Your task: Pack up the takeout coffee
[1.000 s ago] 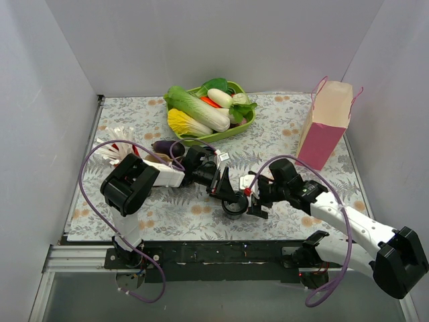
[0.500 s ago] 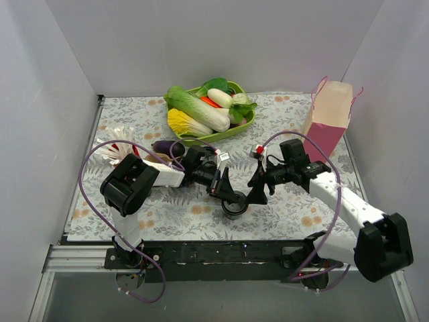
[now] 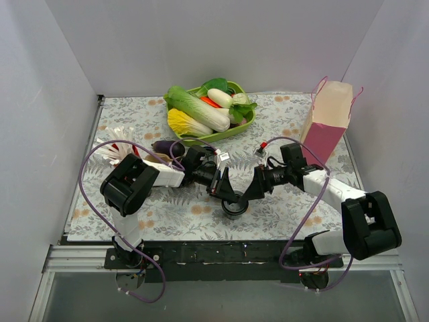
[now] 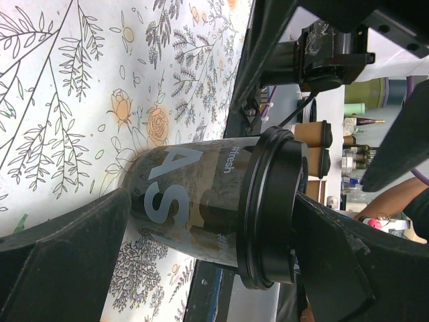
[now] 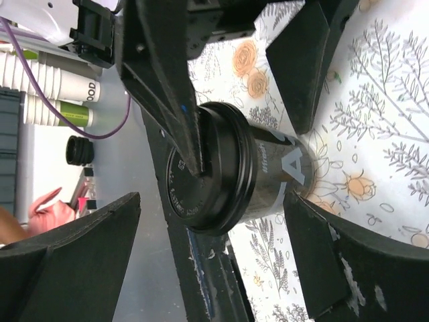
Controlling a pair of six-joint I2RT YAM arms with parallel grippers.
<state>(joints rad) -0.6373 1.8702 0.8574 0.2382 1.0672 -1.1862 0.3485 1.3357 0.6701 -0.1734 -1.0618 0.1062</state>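
Note:
The takeout coffee (image 3: 234,204), a dark cup with a black lid, stands upright on the floral mat near the front edge. My left gripper (image 3: 225,188) is open and straddles it. In the left wrist view the cup (image 4: 201,201) lies between the two fingers, one by its base and one at the lid. In the right wrist view a left finger (image 5: 175,100) rests on top of the lid (image 5: 201,181). My right gripper (image 3: 253,188) is open just right of the cup, and the cup sits ahead between its spread fingers (image 5: 348,268).
A pink paper bag (image 3: 326,127) stands open at the back right. A green bowl of vegetables (image 3: 242,123) sits at the back centre, with an eggplant (image 3: 163,145) in front of it. White straws (image 3: 110,149) lie at the left. The black front rail (image 3: 221,253) runs just in front of the cup.
My right arm has turned its gripper, which has stayed close beside the cup. The left arm and the cup have not moved.

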